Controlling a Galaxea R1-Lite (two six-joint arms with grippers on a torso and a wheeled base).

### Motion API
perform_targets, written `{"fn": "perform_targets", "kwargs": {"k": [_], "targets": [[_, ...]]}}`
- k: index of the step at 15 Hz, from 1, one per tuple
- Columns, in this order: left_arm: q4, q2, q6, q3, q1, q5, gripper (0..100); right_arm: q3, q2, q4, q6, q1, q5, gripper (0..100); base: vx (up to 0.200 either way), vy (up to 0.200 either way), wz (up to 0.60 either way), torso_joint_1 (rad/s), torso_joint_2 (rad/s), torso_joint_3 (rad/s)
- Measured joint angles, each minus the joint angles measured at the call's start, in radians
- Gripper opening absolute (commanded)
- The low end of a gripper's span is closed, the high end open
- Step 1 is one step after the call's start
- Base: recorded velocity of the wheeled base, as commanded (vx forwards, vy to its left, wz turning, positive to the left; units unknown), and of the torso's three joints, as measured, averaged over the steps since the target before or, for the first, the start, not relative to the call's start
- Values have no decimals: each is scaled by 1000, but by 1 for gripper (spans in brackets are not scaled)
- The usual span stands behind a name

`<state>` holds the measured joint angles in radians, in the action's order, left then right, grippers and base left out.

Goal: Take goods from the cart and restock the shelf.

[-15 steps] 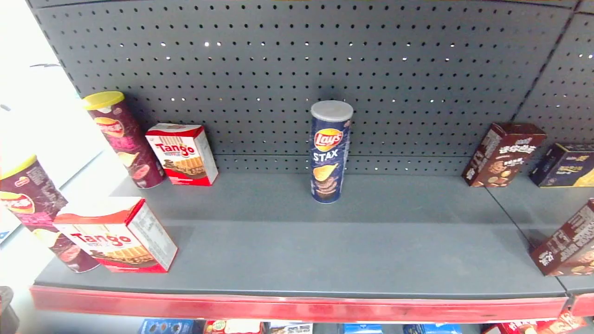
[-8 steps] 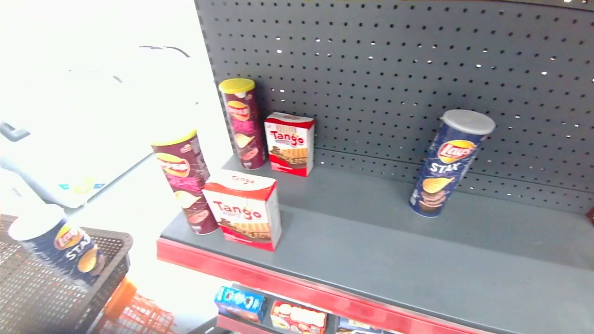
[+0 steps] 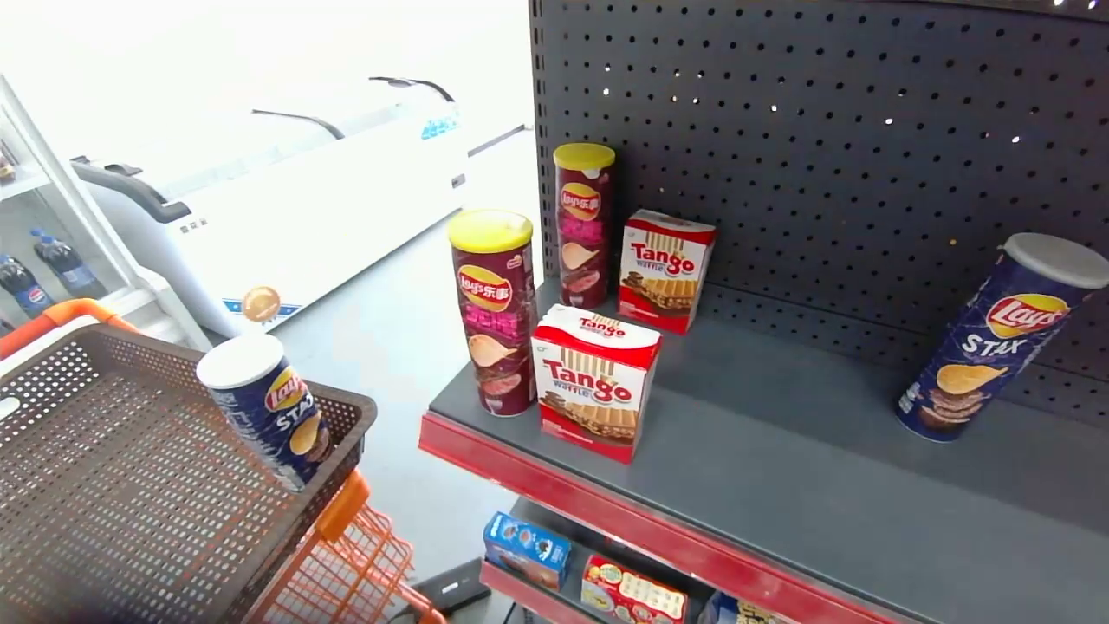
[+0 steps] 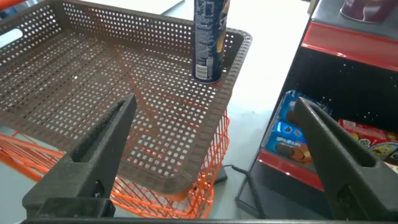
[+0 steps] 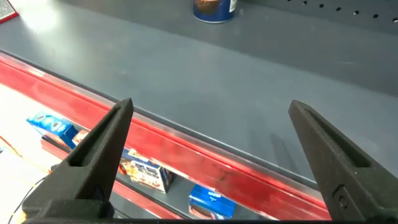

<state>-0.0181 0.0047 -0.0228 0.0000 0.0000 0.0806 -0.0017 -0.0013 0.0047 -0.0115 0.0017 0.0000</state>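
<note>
Now my view pans left onto the cart point(image 3: 355, 409), one can point(image 3: 264, 407) to fetch; left claw point(image 4: 214, 104), right claw point(image 5: 211, 107) gape empty.

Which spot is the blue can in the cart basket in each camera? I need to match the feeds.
Head view: blue can, lower left, upright in the brown basket's corner nearest the shelf.
Left wrist view: same can, in that basket corner.
Right wrist view: the can base here is the shelf's other can.
Shared landmark: the red shelf edge.

cart can point(image 3: 270, 414): navy, white lid | basket point(image 3: 104, 485): brown perforated | shelf edge point(image 3: 606, 511): red
</note>
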Motion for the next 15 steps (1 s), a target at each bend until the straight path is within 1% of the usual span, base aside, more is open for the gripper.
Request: {"fn": "perform_targets", "kwargs": {"k": [6,9,11,13,15], "targets": [[0,0,3,0,0,-3,100,0,0,0,0,-1,0,100,0,0,0,0,0,0],[1,0,8,0,0,-15,100,0,0,0,0,0,0,100,0,0,0,0,0,0],[4,0,11,-2,1,-4,100,0,0,0,0,0,0,100,0,0,0,0,0,0],[25,18,21,-57,4,-4,100,0,0,0,0,0,0,100,0,0,0,0,0,0],[51,110,13,-151,24,-14,100,0,0,0,0,0,0,100,0,0,0,0,0,0]]}}
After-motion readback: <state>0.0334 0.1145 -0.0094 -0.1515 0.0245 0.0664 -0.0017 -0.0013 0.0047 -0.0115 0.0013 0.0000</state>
